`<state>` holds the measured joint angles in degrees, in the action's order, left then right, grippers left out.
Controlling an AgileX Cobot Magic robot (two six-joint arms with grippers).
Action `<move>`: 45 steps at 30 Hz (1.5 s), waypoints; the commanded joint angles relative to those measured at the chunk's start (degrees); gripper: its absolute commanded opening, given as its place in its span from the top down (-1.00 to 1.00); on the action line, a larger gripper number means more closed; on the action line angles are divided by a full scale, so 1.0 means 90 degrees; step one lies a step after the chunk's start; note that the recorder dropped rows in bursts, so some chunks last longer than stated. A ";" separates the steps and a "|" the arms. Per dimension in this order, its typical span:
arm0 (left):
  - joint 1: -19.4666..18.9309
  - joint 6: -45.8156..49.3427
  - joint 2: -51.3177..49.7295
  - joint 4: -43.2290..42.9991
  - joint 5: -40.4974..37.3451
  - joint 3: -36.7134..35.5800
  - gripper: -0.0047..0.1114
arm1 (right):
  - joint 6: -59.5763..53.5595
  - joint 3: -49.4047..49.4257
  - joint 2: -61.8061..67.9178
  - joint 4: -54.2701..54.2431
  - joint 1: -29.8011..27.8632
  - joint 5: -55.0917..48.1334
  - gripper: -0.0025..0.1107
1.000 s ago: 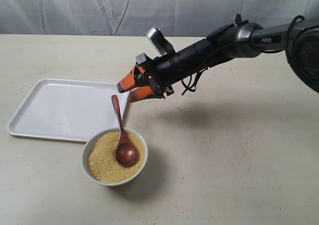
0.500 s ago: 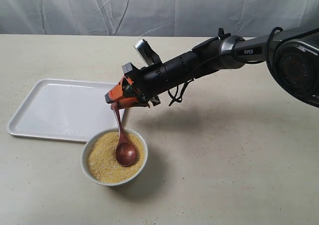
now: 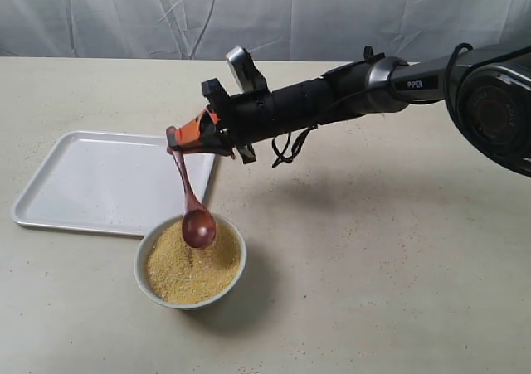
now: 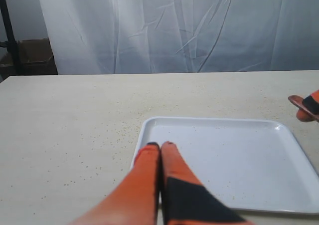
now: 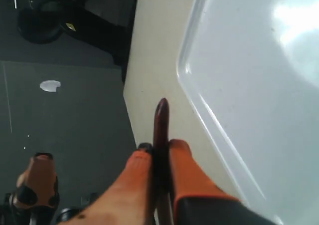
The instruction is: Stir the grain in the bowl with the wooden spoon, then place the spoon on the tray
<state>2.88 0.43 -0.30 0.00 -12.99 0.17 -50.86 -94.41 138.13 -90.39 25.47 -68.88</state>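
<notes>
r claw [image 3: 176, 138] clamped on wooden spoon [image 3: 187, 190] at the handle end, above the bowl [image 3: 146, 250]

r claw's jaws are narrow, pinching the handle near its top; in the r wrist view the handle tip pokes a bit past the fingertips [image 5: 142, 152]. spoon hangs down from the claw, slightly tilted, head lowest, over the grain [image 3: 187, 273] on the bowl's far side; can't tell if the head touches the grain. bowl sits below the claw. tray [image 3: 91, 179] lies under & beyond the claw tips, just beside the bowl. l claw [image 4: 160, 145] has fingers pressed together w/ nothing between, tray right ahead of it.
</notes>
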 commanded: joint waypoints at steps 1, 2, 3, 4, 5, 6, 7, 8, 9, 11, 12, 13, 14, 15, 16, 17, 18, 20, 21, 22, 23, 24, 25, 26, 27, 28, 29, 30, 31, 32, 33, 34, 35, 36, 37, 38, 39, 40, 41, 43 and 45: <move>0.0004 0.0001 0.0033 0.0000 0.0066 -0.0019 0.92 | -0.0899 0.0231 -0.0662 -0.1001 -0.0028 0.0052 0.97; 0.0004 0.0001 0.0033 0.0000 0.0066 -0.0019 0.92 | -0.1298 0.0425 -0.0881 -0.1062 -0.0016 0.0179 0.97; 0.0004 0.0001 0.0033 0.0000 0.0066 -0.0019 0.92 | -0.1703 0.0624 -0.1127 -0.1062 -0.0016 0.0338 0.97; 0.0004 0.0001 0.0033 0.0000 0.0066 -0.0019 0.92 | -0.2136 0.0886 -0.1391 -0.1062 -0.0003 0.0641 0.97; 0.0004 0.0001 0.0033 0.0000 0.0066 -0.0019 0.92 | -0.2584 0.1203 -0.1667 -0.1062 0.0032 0.0980 0.97; 0.0004 0.0001 0.0033 0.0000 0.0066 -0.0019 0.92 | -0.3004 0.1547 -0.1877 -0.1062 0.0070 0.1247 0.97; 0.0004 0.0001 0.0033 0.0000 0.0066 -0.0019 0.92 | -0.3439 0.1872 -0.2135 -0.1062 0.0139 0.1604 0.97; 0.0004 0.0001 0.0033 0.0000 0.0066 -0.0019 0.92 | -0.3861 0.2168 -0.2357 -0.1062 0.0204 0.1928 0.97; 0.0004 0.0001 0.0033 0.0000 0.0066 -0.0019 0.92 | -0.4138 0.2360 -0.2510 -0.1062 0.0255 0.2121 0.97; 0.0004 0.0001 0.0033 0.0000 0.0066 -0.0019 0.92 | -0.4697 0.2670 -0.2761 -0.1062 0.0379 0.2243 0.97; 0.0004 0.0001 0.0033 0.0000 0.0066 -0.0019 0.92 | -0.4880 0.2721 -0.2818 -0.1062 0.0451 0.2187 0.97; 0.0004 0.0001 0.0033 0.0000 0.0066 -0.0019 0.92 | -0.5074 0.2740 -0.2846 -0.1062 0.0535 0.2134 0.97; 0.0004 0.0001 0.0033 0.0000 0.0066 -0.0019 0.92 | -0.5222 0.2740 -0.2846 -0.1062 0.0628 0.2126 0.97; 0.0004 0.0001 0.0033 0.0000 0.0066 -0.0019 0.92 | -0.5420 0.2710 -0.2846 -0.1062 0.0712 0.2140 0.97; 0.0004 0.0001 0.0033 0.0000 0.0066 -0.0019 0.92 | -0.5666 0.2705 -0.2846 -0.1062 0.0821 0.2219 0.97; 0.0004 0.0001 0.0033 0.0000 0.0066 -0.0019 0.92 | -0.5925 0.2705 -0.2846 -0.1062 0.0935 0.2290 0.97; 0.0004 0.0001 0.0033 0.0000 0.0066 -0.0019 0.92 | -0.6099 0.2705 -0.2846 -0.1062 0.1028 0.2350 0.97; 0.0004 0.0001 0.0033 0.0000 0.0066 -0.0019 0.92 | -0.6535 0.2705 -0.2808 -0.1062 0.1245 0.2457 0.97; 0.0004 0.0001 0.0033 0.0000 0.0066 -0.0019 0.92 | -0.6700 0.2705 -0.2781 -0.1062 0.1338 0.2533 0.97; 0.0004 0.0001 0.0033 0.0000 0.0066 -0.0019 0.92 | -0.6858 0.2705 -0.2748 -0.1062 0.1431 0.2606 0.97; 0.0004 0.0001 0.0033 0.0000 0.0066 -0.0019 0.92 | -0.7017 0.2695 -0.2719 -0.1062 0.1503 0.2654 0.97; 0.0004 0.0001 0.0033 0.0000 0.0066 -0.0019 0.92 | -0.7105 0.2695 -0.2689 -0.1062 0.1564 0.2740 0.97; 0.0004 0.0001 0.0033 0.0000 0.0066 -0.0019 0.92 | -0.7117 0.2695 -0.2629 -0.1062 0.1623 0.2808 0.97; 0.0004 0.0001 0.0033 0.0000 0.0066 -0.0019 0.92 | -0.7117 0.2695 -0.2574 -0.1062 0.1655 0.2833 0.97; 0.0004 0.0001 0.0033 0.0000 0.0066 -0.0019 0.92 | -0.7117 0.2695 -0.2504 -0.1062 0.1688 0.2833 0.97; 0.0004 0.0001 0.0033 0.0000 0.0066 -0.0019 0.92 | -0.7069 0.2695 -0.2462 -0.1062 0.1698 0.2761 0.97; 0.0004 0.0001 0.0033 0.0000 0.0066 -0.0019 0.92 | -0.6966 0.2695 -0.2407 -0.1062 0.1744 0.2657 0.97; 0.0004 0.0001 0.0033 0.0000 0.0066 -0.0019 0.92 | -0.6867 0.2695 -0.2362 -0.1062 0.1759 0.2517 0.97; 0.0004 0.0001 0.0033 0.0000 0.0066 -0.0019 0.92 | -0.6822 0.2695 -0.2361 -0.1062 0.1799 0.2412 0.97; 0.0004 0.0001 0.0033 0.0000 0.0066 -0.0019 0.92 | -0.6804 0.2695 -0.2361 -0.1062 0.1841 0.2366 0.97; 0.0004 0.0001 0.0033 0.0000 0.0066 -0.0019 0.92 | -0.6804 0.2695 -0.2392 -0.1062 0.1869 0.2352 0.97; 0.0004 0.0001 0.0033 0.0000 0.0066 -0.0019 0.92 | -0.6804 0.2695 -0.2433 -0.1062 0.1884 0.2352 0.97; 0.0004 0.0001 0.0033 0.0000 0.0066 -0.0019 0.92 | -0.6804 0.2695 -0.2493 -0.1062 0.1884 0.2389 0.97; 0.0004 0.0001 0.0033 0.0000 0.0066 -0.0019 0.92 | -0.6794 0.2695 -0.2557 -0.1062 0.1884 0.2388 0.97; 0.0004 0.0001 0.0033 0.0000 0.0066 -0.0019 0.92 | -0.6779 0.2695 -0.2624 -0.1062 0.1869 0.2412 0.97; 0.0004 0.0001 0.0033 0.0000 0.0066 -0.0019 0.92 | -0.6779 0.2695 -0.2746 -0.1062 0.1840 0.2504 0.97; 0.0004 0.0001 0.0033 0.0000 0.0066 -0.0019 0.92 | -0.6779 0.2695 -0.2826 -0.1062 0.1840 0.2585 0.97; 0.0004 0.0001 0.0033 0.0000 0.0066 -0.0019 0.92 | -0.6779 0.2695 -0.2915 -0.1062 0.1824 0.2717 0.97; 0.0004 0.0001 0.0033 0.0000 0.0066 -0.0019 0.92 | -0.6779 0.2695 -0.3033 -0.1062 0.1810 0.2911 0.97; 0.0004 0.0001 0.0033 0.0000 0.0066 -0.0019 0.92 | -0.6779 0.2695 -0.3135 -0.1062 0.1810 0.3242 0.97; 0.0004 0.0001 0.0033 0.0000 0.0066 -0.0019 0.92 | -0.6779 0.2695 -0.3151 -0.1062 0.1810 0.3554 0.97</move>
<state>2.88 0.43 -0.30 0.00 -12.99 0.17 -111.96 -70.28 110.56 -99.70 42.09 -40.81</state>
